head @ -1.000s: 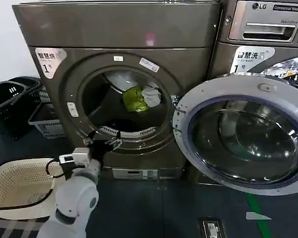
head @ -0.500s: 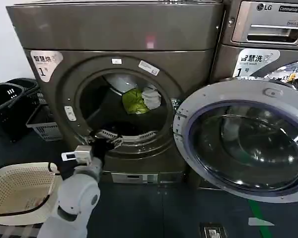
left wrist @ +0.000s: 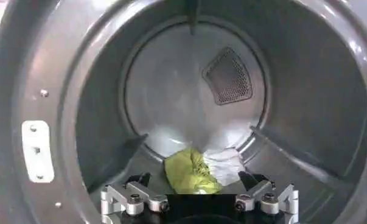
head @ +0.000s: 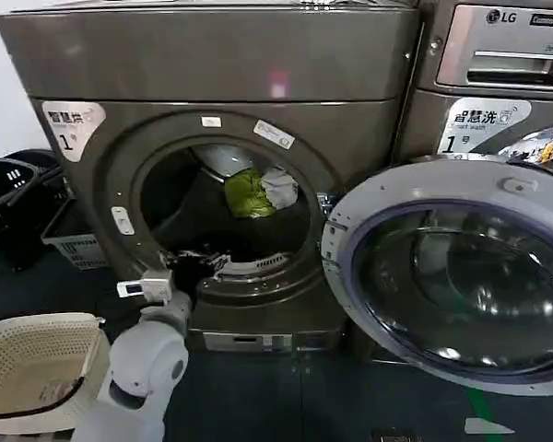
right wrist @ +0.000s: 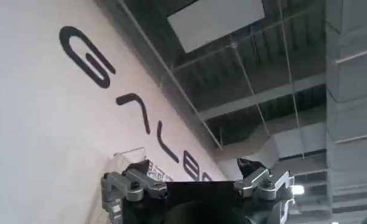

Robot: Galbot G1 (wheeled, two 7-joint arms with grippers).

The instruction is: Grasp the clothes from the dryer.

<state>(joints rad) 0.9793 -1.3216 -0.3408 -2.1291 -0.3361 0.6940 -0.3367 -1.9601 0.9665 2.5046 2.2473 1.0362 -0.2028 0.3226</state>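
at the lower lip of the dryer [head: 212, 92] opening, around 7 o'clock on the round rim, the left tool [head: 195, 264] sits at the end of the white left arm, just at the threshold of the drum. seen from the left wrist, the left tool [left wrist: 198, 198] has its two fingers [left wrist: 133, 196] spread wide apart, released, with nothing between them and nothing touching them.

the clothes [head: 260, 191] lie deep inside the drum, a yellow-green piece pressed against a white-grey piece, well apart from the tool. from the head camera they appear at about 2 o'clock within the opening; from the left wrist the clothes [left wrist: 202, 170] rest on the drum floor against the back wall, straight ahead of the spread fingers.

the dryer door [head: 461, 276] hangs swung fully open at 3 o'clock of the opening. a cream basket [head: 32, 368] stands on the floor at the 8 o'clock side of the machine.

the right tool [right wrist: 195, 182] points up toward a wall and ceiling, fingers spread and holding nothing.
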